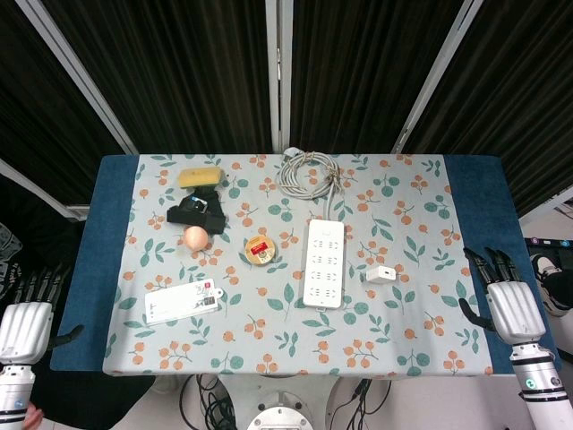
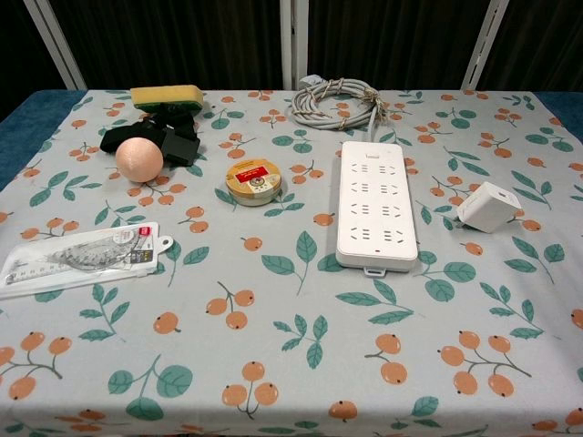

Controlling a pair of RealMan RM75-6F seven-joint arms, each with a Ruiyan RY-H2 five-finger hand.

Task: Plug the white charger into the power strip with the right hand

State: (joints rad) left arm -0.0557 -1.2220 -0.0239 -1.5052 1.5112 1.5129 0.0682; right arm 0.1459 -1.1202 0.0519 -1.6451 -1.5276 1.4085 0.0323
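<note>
The white charger (image 1: 380, 274) (image 2: 487, 207) lies on the floral cloth just right of the white power strip (image 1: 324, 262) (image 2: 374, 203), a small gap between them. The strip lies lengthwise mid-table, its grey cable coiled (image 1: 309, 172) (image 2: 335, 102) at the far end. My right hand (image 1: 508, 303) hovers open over the table's right edge, fingers spread and pointing away, well right of the charger. At the left edge, my left hand (image 1: 25, 322) is open too and holds nothing. Neither hand shows in the chest view.
A round tin (image 1: 260, 250) (image 2: 253, 180) sits left of the strip. Further left are a peach ball (image 1: 196, 237) (image 2: 139, 158) against a black object (image 1: 196, 210), a yellow sponge (image 1: 200, 176) (image 2: 168, 96), and a flat white packet (image 1: 182, 300) (image 2: 82, 253).
</note>
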